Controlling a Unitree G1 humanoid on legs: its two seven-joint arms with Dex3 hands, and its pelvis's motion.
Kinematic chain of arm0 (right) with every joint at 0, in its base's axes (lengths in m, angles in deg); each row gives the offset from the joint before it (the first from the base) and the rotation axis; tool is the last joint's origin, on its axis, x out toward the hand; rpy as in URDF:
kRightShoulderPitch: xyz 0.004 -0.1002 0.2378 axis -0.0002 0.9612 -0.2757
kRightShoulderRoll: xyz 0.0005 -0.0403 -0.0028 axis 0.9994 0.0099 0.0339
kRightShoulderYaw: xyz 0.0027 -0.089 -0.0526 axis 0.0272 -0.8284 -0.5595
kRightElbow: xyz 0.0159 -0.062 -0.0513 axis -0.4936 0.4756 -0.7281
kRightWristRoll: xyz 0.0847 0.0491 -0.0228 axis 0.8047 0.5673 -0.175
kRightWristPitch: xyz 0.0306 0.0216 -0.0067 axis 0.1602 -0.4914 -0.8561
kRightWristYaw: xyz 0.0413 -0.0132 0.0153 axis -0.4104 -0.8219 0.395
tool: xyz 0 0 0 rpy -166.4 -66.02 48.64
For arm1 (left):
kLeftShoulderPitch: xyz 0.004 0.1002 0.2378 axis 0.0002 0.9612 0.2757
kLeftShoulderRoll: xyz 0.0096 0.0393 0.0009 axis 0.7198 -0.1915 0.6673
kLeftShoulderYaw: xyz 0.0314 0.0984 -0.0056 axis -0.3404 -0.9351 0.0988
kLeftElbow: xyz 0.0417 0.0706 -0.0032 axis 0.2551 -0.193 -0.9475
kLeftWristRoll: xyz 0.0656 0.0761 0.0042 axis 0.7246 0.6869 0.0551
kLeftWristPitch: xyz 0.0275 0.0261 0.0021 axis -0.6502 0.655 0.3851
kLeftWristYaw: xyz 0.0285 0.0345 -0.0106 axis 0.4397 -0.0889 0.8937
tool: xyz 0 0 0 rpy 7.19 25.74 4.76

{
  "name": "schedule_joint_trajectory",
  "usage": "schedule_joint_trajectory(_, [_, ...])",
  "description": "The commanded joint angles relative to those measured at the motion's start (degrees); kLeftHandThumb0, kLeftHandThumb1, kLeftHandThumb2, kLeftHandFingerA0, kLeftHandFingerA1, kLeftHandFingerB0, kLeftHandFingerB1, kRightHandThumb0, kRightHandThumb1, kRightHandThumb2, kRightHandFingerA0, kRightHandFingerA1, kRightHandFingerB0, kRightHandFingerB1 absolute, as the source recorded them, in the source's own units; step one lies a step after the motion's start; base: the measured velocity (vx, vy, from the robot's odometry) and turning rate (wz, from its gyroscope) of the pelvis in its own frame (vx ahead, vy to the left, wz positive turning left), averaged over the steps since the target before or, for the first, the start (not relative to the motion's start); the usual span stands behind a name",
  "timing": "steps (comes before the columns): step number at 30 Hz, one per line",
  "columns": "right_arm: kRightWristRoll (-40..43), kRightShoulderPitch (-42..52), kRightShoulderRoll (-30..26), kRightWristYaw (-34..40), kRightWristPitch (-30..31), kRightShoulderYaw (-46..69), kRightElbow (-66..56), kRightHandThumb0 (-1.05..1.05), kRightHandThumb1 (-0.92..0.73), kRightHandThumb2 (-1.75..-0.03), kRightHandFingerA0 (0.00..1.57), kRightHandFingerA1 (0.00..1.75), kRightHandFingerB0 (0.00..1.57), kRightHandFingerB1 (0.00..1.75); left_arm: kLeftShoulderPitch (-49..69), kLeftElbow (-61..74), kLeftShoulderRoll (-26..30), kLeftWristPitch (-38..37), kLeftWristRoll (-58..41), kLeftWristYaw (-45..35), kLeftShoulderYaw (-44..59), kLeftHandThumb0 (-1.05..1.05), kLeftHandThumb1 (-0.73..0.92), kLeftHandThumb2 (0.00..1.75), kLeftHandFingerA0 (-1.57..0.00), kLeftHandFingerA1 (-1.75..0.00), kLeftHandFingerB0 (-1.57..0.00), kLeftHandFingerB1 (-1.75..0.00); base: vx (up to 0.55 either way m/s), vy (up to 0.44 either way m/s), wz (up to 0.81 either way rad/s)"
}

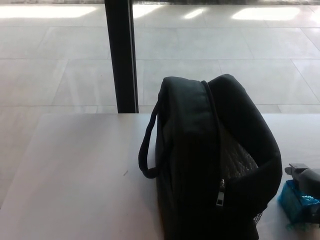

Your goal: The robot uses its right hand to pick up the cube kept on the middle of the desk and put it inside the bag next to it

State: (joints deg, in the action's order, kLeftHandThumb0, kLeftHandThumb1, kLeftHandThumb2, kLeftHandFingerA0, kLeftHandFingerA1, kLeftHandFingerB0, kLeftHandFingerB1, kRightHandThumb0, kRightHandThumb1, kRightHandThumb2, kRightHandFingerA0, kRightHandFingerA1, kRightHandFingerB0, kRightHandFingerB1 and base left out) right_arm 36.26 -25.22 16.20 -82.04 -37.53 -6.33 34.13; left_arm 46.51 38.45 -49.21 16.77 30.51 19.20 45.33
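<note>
Pale floor tiles (65, 65) run off behind, with bright patches of light along their far edge, and a dark upright post (121, 55) stands just past the back of the desk (75, 175). The desk top is light and plain, with one tiny dark speck on it left of the bag.

The bag (210, 160) is black and sits right of the middle of the desk, reaching down to the near edge of the view. Its top is unzipped and gapes open, with a pale mesh lining (239, 160) showing inside. A zip pull (220, 196) hangs at the front of the opening, and a loop handle (148, 145) curves out from its left side.

Just beside the bag, at the far right edge, is the cube (298, 202), blue and shiny, low down near the desk. I cannot tell whether it rests on the desk or is lifted clear of it. The right robot hand (306, 182) comes in from the right edge and is mostly cut off. One dark finger (299, 170) sits over the top of the cube. It looks closed around the cube, though the far side of the grasp is out of sight. The cube is outside the bag, near its right wall.

The left robot hand does not show.
</note>
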Motion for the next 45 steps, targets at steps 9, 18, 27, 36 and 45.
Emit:
schedule_joint_trajectory(9, [-4.53,8.85,0.14,13.74,-12.15,3.7,4.22,-0.28,-0.76,-0.72,0.81,1.55,0.72,0.5,0.33,-0.04,1.63,0.9,1.13,1.04,0.01,-0.55,0.55,0.9,-0.31,-0.6,-0.25,-0.53,0.0,0.0,0.0])
schedule_joint_trajectory(18, [0.72,8.29,1.96,20.38,-21.54,13.38,7.2,-0.24,-0.68,-0.79,0.87,1.62,0.77,0.64,0.07,-0.77,1.63,0.79,0.42,0.24,0.35,-0.51,0.54,0.91,-0.28,-0.59,-0.21,-0.52,0.0,0.0,0.0])
schedule_joint_trajectory(27, [4.73,5.85,2.13,20.46,-26.82,24.06,5.78,-0.16,-0.56,-0.95,0.83,1.75,0.72,1.58,0.52,-1.19,1.59,0.51,0.95,0.72,0.2,-0.54,0.54,0.91,-0.31,-0.61,-0.22,-0.52,0.0,0.0,0.0])
schedule_joint_trajectory(36, [6.93,3.22,4.32,18.91,-22.13,32.82,1.87,-0.16,-0.58,-1.01,0.81,1.75,0.71,1.49,1.16,-1.36,1.63,0.86,0.53,0.81,0.7,-0.54,0.54,0.9,-0.28,-0.6,-0.23,-0.53,0.0,0.0,0.0])
schedule_joint_trajectory(45, [11.95,-6.47,6.72,19.62,-28.43,37.99,5.58,-0.09,-0.52,-1.12,0.86,1.69,0.74,1.47,1.69,-0.51,1.65,1.88,0.15,0.94,1.1,-0.53,0.54,0.91,-0.29,-0.6,-0.22,-0.52,0.0,0.0,0.0])
